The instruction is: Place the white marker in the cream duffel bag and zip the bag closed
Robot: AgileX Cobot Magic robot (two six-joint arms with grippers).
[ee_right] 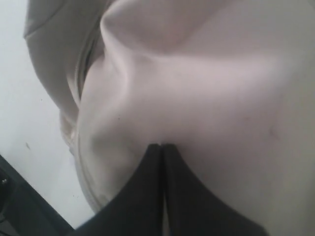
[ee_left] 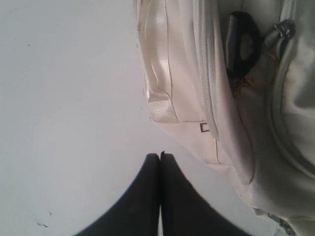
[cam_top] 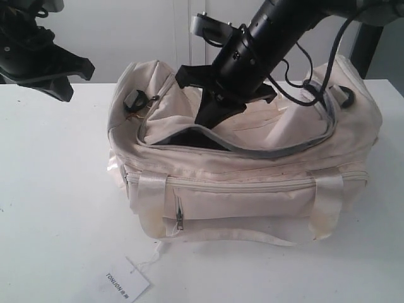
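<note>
Exterior view: white table (cam_top: 57, 208) carries the cream duffel bag (cam_top: 252, 189) at centre frame, top zip gaping, dark lining (cam_top: 183, 137) showing just left of centre. My right pincer (cam_top: 205, 120) points down onto the flap above that gap, jaws pressed tight together; can't tell if cloth or the zip pull is caught btwn them. Left pincer (ee_left: 160, 156), upper left, also closed, empty, beside the bag's end. White marker: not visible in any view, prob inside. Zipping step, I reckon: grab the pull itself, not cloth, then drag along the curve w/ left steadying the end.
</note>
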